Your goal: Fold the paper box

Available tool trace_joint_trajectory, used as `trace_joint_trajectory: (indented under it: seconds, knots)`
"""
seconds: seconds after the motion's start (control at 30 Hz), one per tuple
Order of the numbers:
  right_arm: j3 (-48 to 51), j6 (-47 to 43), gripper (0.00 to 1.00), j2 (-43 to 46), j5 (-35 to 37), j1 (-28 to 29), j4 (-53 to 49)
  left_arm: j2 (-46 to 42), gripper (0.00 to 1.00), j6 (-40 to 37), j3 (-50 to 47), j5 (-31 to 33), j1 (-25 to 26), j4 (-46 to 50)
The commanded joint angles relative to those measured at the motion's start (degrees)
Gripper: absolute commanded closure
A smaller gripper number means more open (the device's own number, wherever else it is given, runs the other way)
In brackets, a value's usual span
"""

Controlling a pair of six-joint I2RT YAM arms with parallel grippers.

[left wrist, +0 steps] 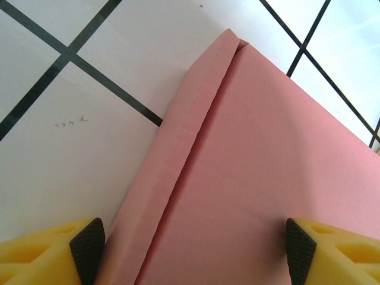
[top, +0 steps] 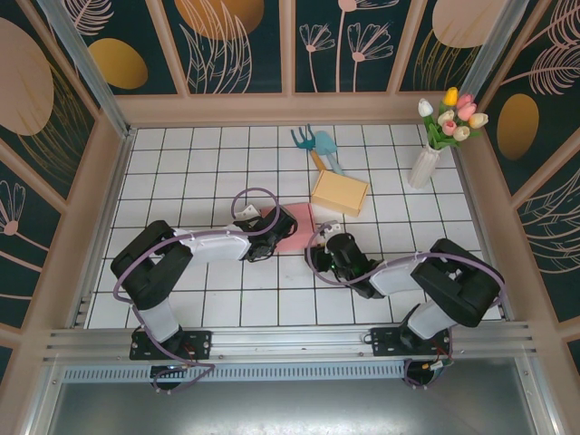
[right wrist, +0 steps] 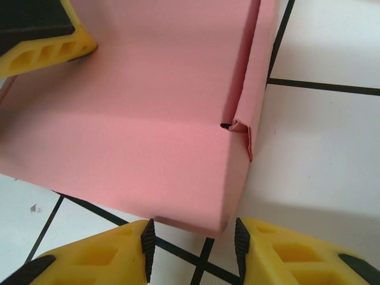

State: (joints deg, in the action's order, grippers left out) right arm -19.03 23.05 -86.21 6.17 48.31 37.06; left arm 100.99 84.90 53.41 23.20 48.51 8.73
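Observation:
The pink paper box (top: 297, 228) lies mostly flat on the white tiled table, between my two grippers. In the left wrist view the pink paper box (left wrist: 267, 172) has one long side flap folded up along a crease. My left gripper (left wrist: 194, 252) stands open and wide over it, one pad at the flap's outer edge and the other over the flat panel. In the right wrist view a corner of the box (right wrist: 148, 119) lies just ahead of my right gripper (right wrist: 194, 249), which is open, with gaps on both sides. A small tucked tab (right wrist: 243, 127) stands at the box's right edge.
A folded orange box (top: 340, 192) sits just behind the pink one. Teal utensils (top: 314, 142) lie further back. A white vase of tulips (top: 423, 165) stands at the back right. Wooden walls ring the table. A finger of the left gripper (right wrist: 35, 35) shows in the right wrist view.

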Motion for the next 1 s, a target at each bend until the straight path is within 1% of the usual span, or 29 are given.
trace_joint_trajectory:
  seconds: [0.0, 0.27, 0.57, 0.8, 0.87, 0.97]
  knots:
    - [1.02, 1.10, 0.55, 2.70, 0.52, 0.02, -0.86, 5.78, 0.22, -0.62, -3.08, -2.46, -1.05, 10.38]
    - [3.12, 1.42, 0.52, 10.77, 2.57, 0.01, -5.94, 6.17, 0.22, -0.51, -2.69, -2.08, -1.05, 11.04]
    - [4.38, 3.27, 0.54, 20.88, 1.92, 0.02, -10.33, 5.71, 0.22, -0.97, -2.46, -2.09, -1.14, 11.46]
    - [3.31, 5.21, 0.62, 25.20, 1.76, -0.62, -16.71, 5.82, 0.22, -0.97, -2.25, -2.75, -1.13, 11.50]
    - [2.97, 5.17, 0.66, 25.01, 1.32, -1.02, -16.74, 5.56, 0.22, -1.11, -2.39, -2.99, -1.14, 11.48]
    - [2.60, 5.18, 0.67, 24.12, 0.73, -1.55, -15.65, 4.93, 0.22, -1.36, -2.71, -2.42, -1.17, 11.57]
